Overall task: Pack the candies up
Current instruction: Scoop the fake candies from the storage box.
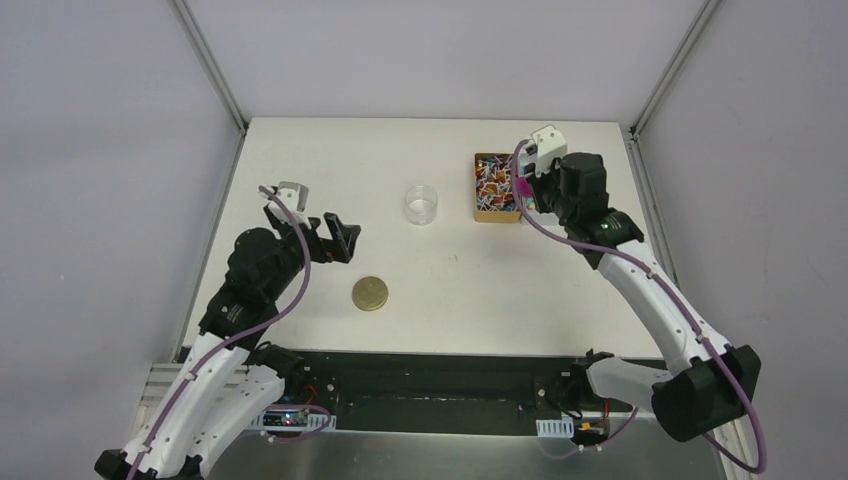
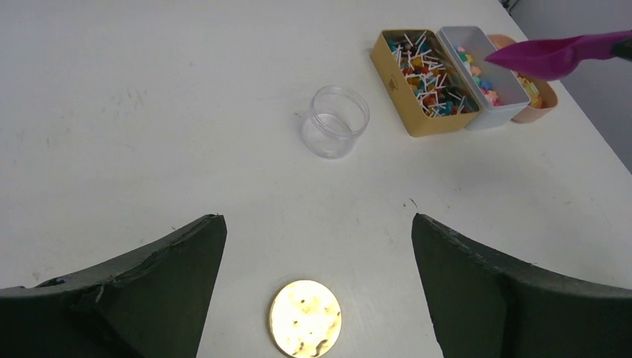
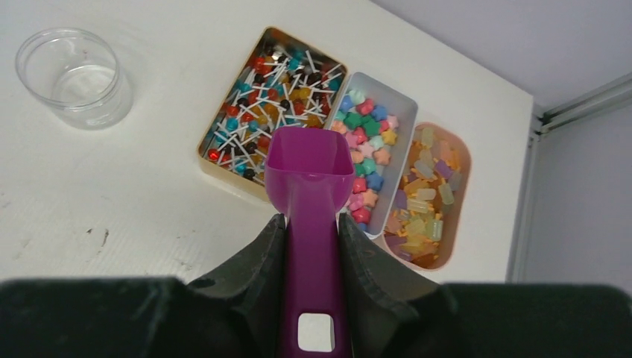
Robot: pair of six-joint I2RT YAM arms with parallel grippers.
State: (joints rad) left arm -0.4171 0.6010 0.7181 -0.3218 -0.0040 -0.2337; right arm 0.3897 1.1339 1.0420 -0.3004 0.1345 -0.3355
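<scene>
L gripper (image 1: 316, 216) hovers over left side of table (image 1: 300, 150), jaws spread wide, nothing btwn them. Just ahead, round gold lid (image 1: 370, 294) lies flat on the table. Farther out, clear jar (image 1: 423, 204) stands upright, well apart from lid. At far right, R gripper (image 3: 309, 231) is clamped on handle of magenta scoop (image 3: 309, 168), its bowl above near edge of 3 trays side by side. Candies (image 3: 268, 97) lie in them: stick-wrapped mixed colours in yellow tray (image 3: 231, 177), pastel stars in white tray (image 3: 384, 82), pale amber pcs in peach tray (image 3: 463, 160).
</scene>
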